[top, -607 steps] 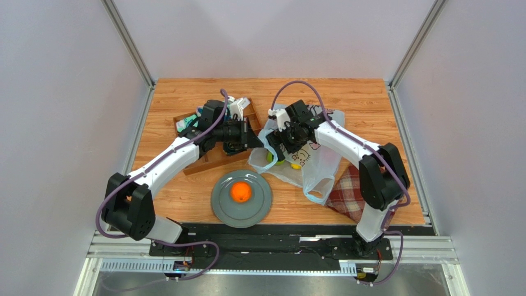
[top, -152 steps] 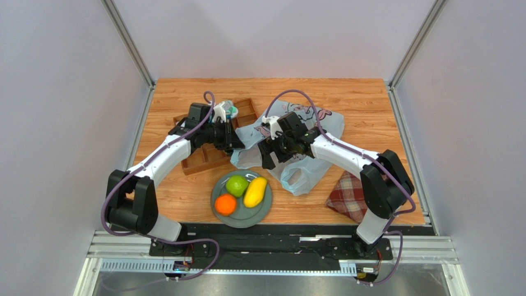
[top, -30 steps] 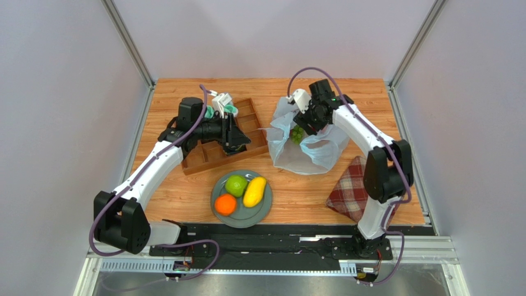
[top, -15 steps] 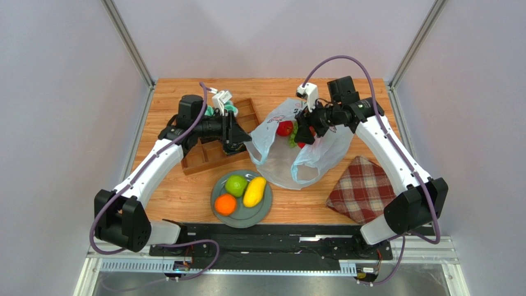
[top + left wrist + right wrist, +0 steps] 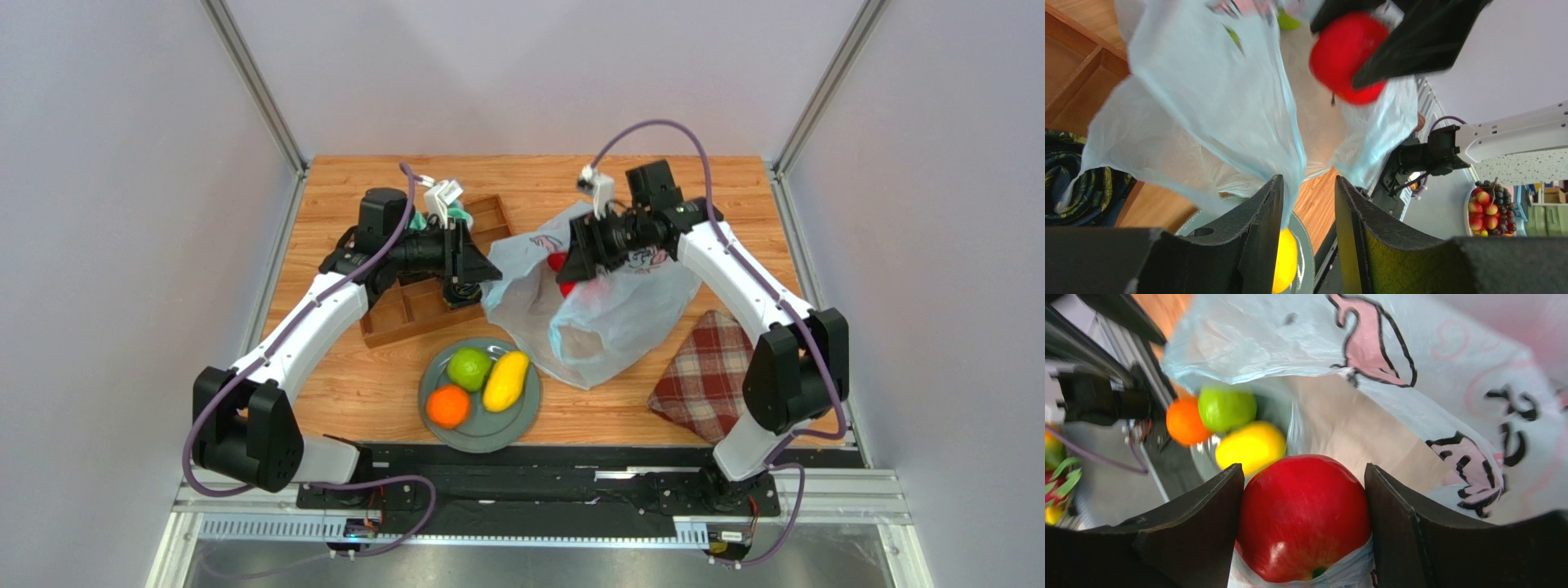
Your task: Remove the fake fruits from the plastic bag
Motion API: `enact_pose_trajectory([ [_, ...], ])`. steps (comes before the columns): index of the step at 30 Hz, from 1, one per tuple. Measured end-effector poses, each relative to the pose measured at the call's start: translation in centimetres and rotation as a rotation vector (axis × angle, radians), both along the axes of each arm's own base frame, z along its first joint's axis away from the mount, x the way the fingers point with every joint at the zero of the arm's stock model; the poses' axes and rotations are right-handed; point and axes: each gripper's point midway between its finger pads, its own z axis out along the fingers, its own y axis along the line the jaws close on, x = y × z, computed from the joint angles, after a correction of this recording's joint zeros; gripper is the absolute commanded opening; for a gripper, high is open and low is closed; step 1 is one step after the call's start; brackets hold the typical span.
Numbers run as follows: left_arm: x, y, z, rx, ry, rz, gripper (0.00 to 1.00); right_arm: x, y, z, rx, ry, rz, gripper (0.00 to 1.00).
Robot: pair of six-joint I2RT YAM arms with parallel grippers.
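The pale-blue plastic bag with dark print stands bunched in mid-table, its mouth pulled left. My right gripper is shut on a red apple at the bag's mouth, with a strip of bag film caught under the apple. The apple also shows in the left wrist view. My left gripper sits at the bag's left edge. Its fingers stand a little apart, with bag film lying against the inner side of one. An orange, a green apple and a yellow mango lie on the grey plate.
A wooden compartment tray lies under the left arm, with teal-and-white socks at its far end. A red plaid cloth lies at the near right, beside the bag. The plate is in front of the bag near the table's front edge.
My right gripper rose from the bag's far side with the red apple. The bag was drawn up and left. The left arm barely moved.
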Motion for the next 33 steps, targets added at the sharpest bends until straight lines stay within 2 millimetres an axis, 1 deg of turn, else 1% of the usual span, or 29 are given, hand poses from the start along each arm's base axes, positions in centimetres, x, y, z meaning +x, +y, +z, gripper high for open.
enact_pose_trajectory([
  [1, 0.0, 0.0, 0.0, 0.0, 0.0, 0.0, 0.45, 1.2, 0.5, 1.3, 0.018, -0.041, -0.006, 0.54],
  [3, 0.0, 0.0, 0.0, 0.001, 0.0, -0.001, 0.46, 3.9, 1.5, 5.2, 0.068, -0.152, -0.014, 0.54],
  [4, 0.0, 0.0, 0.0, 0.0, -0.002, -0.003, 0.49, 5.0, 2.0, 7.7, 0.1, -0.226, -0.016, 0.54],
  [5, -0.1, 0.0, 0.0, -0.002, -0.001, -0.007, 0.51, 5.5, 2.2, 9.4, 0.121, -0.272, -0.015, 0.54],
  [6, -0.3, -0.1, 0.1, -0.009, 0.0, -0.017, 0.52, 5.8, 2.4, 11.6, 0.148, -0.329, -0.015, 0.54],
  [7, -0.4, -0.3, 0.4, -0.021, -0.001, -0.03, 0.57, 5.9, 2.4, 13.0, 0.165, -0.37, -0.016, 0.53],
  [8, -0.6, -0.5, 0.8, -0.039, -0.004, -0.047, 0.6, 5.8, 2.4, 14.2, 0.181, -0.397, -0.017, 0.47],
  [9, -0.7, -0.7, 1.2, -0.061, -0.009, -0.063, 0.63, 5.5, 2.3, 14.8, 0.188, -0.408, -0.017, 0.46],
  [10, -0.8, -1.0, 1.7, -0.087, -0.007, -0.076, 0.68, 5.0, 2.1, 15.1, 0.192, -0.409, -0.017, 0.46],
  [11, -0.8, -1.3, 2.2, -0.119, -0.005, -0.091, 0.69, 4.6, 2.0, 15.2, 0.187, -0.42, -0.009, 0.48],
  [12, -0.9, -1.6, 2.6, -0.148, 0.004, -0.106, 0.7, 4.1, 1.8, 14.8, 0.172, -0.431, 0.004, 0.51],
  [14, -0.8, -2.1, 3.1, -0.191, 0.031, -0.126, 0.72, 2.9, 1.3, 13.0, 0.128, -0.426, 0.025, 0.61],
  [16, -0.5, -2.5, 3.1, -0.224, 0.065, -0.144, 0.73, 2.3, 0.7, 11.0, 0.101, -0.398, 0.021, 0.58],
  [18, -0.3, -2.8, 3.0, -0.252, 0.111, -0.157, 0.71, 2.4, 0.2, 10.1, 0.098, -0.362, 0.002, 0.55],
  [21, 0.0, -3.1, 2.6, -0.27, 0.157, -0.162, 0.7, 3.2, -0.8, 9.6, 0.09, -0.35, -0.026, 0.55],
  [22, 0.1, -3.2, 2.3, -0.268, 0.172, -0.163, 0.7, 3.3, -1.1, 9.1, 0.081, -0.364, -0.027, 0.55],
  [23, 0.2, -3.2, 2.0, -0.266, 0.182, -0.161, 0.7, 2.9, -1.3, 8.1, 0.068, -0.361, -0.024, 0.54],
  [25, 0.3, -3.2, 1.5, -0.262, 0.198, -0.157, 0.69, 0.8, -1.6, 4.2, 0.027, -0.307, 0.004, 0.54],
  [28, 0.3, -3.2, 1.2, -0.256, 0.206, -0.153, 0.69, -1.9, -2.4, -2.5, -0.055, -0.188, 0.027, 0.55],
  [29, 0.4, -3.2, 1.2, -0.254, 0.204, -0.153, 0.69, -2.5, -2.8, -5.0, -0.084, -0.143, 0.025, 0.6],
  [30, 0.4, -3.2, 1.1, -0.251, 0.2, -0.151, 0.69, -3.0, -3.2, -6.9, -0.11, -0.111, 0.021, 0.67],
  [31, 0.4, -3.1, 1.0, -0.247, 0.201, -0.15, 0.69, -3.5, -3.7, -8.9, -0.139, -0.076, 0.016, 0.91],
  [32, 0.4, -3.1, 0.9, -0.244, 0.201, -0.149, 0.69, -3.7, -4.0, -10.1, -0.159, -0.06, 0.016, 1.0],
  [33, 0.4, -3.1, 0.8, -0.241, 0.202, -0.146, 0.69, -3.9, -4.2, -11.0, -0.176, -0.054, 0.02, 1.0],
])
